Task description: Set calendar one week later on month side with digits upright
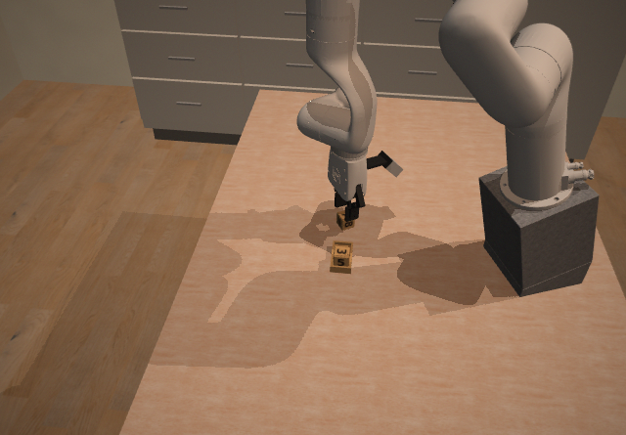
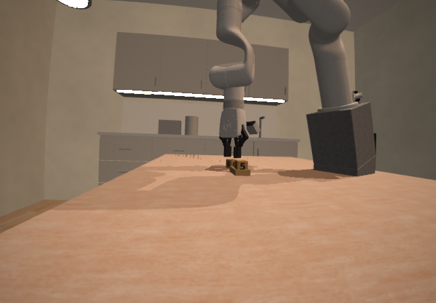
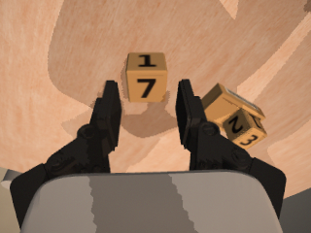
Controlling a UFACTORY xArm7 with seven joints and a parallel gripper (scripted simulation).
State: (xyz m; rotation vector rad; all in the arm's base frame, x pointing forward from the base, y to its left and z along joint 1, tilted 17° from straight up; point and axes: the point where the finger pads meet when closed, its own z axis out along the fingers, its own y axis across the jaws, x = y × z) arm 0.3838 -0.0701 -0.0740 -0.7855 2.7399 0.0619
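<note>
A loose wooden digit cube stands on the table behind the tray. In the wrist view its top shows 7 and its far face 1. My gripper is open and hangs just above this cube, with a finger to either side and not touching it. The small wooden tray lies flat nearer the front. It holds the other cube, which shows 3 on top and 5 toward the front.
The arm's dark base block stands to the right of the tray. Grey drawers stand beyond the table's far edge. The arm casts wide shadows around the cubes.
</note>
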